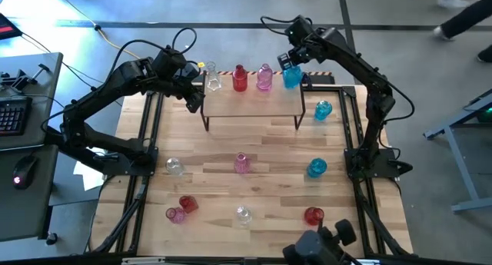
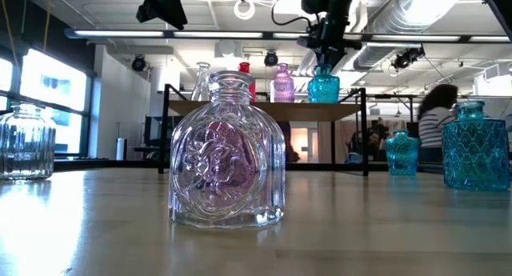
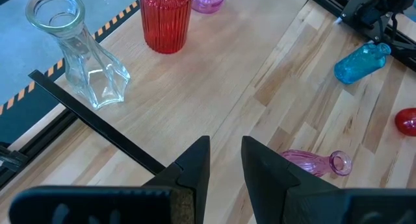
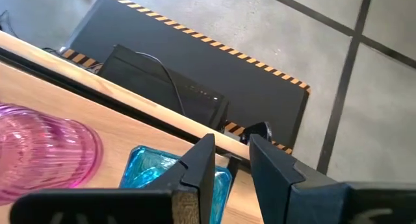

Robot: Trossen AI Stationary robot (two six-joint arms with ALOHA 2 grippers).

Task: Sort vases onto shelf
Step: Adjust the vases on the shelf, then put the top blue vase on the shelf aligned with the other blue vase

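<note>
Vases [image 1: 240, 78] line the shelf [image 1: 254, 104], my right end effector [image 1: 289, 61] closed on the blue one [image 1: 292, 77], holding it; slick, brittle glass, so I'd take necks; left [image 1: 192, 74] waits narrowed.

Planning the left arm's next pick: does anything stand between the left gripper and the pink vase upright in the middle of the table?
Nothing visible does. The left gripper hangs over the shelf's left end, and only bare tabletop lies between the shelf's front edge and the pink vase. The shelf itself sits under the gripper.
</note>
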